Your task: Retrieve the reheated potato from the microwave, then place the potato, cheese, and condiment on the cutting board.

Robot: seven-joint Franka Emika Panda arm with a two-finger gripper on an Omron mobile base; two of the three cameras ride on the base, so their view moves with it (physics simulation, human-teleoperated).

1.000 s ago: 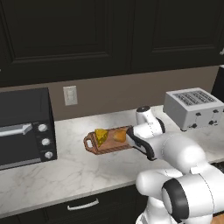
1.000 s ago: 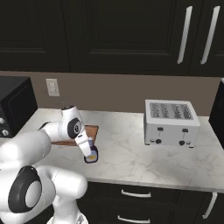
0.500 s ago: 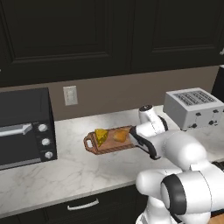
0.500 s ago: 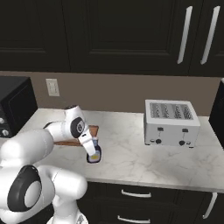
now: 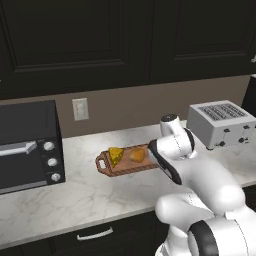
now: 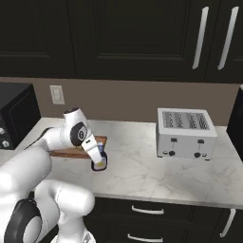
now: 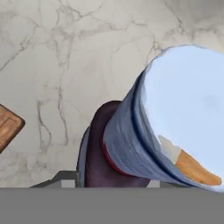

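Two-finger gripper point(image 6: 98, 160) of the white arm low over the pale marble counter point(image 5: 75, 195), just off the right end of the flat reddish-brown wooden cutting board point(image 5: 125, 167). Jaws clenched on the small dark purple-brown condiment bottle point(image 6: 99, 162) with pale cap and light label. In the hand view, bottle point(image 7: 148, 140) fills the lower right, pale cap end toward the camera, dark body running away toward the counter, so long axis roughly along the gripper's line of sight, tilted a little. Base of the bottle probably touching or just above the marble; hard to tell from the right base view.

Key relation: board lies to the left of the gripped bottle in the right base view, near side edge just beside the hand; board corner point(image 7: 8, 124) at the left edge of the hand view, apart from the bottle. Coming move, as a judgement: lift, short carry across toward the board, set down upright on bare wood.

On the board: 2 items. Small bright yellow cheese wedge point(image 5: 116, 156) toward the handle end, small roundish orange-brown potato point(image 5: 137, 155) just beside it toward the arm, apart or barely touching, cannot say which. Free wood left at the right end, next to the potato.

Black box with knobs point(image 5: 27, 145) at the counter's left end, door shut. Silver toaster point(image 6: 186, 133) to the right, well apart.

Progress judgement: 2 of 3 items placed, condiment last.
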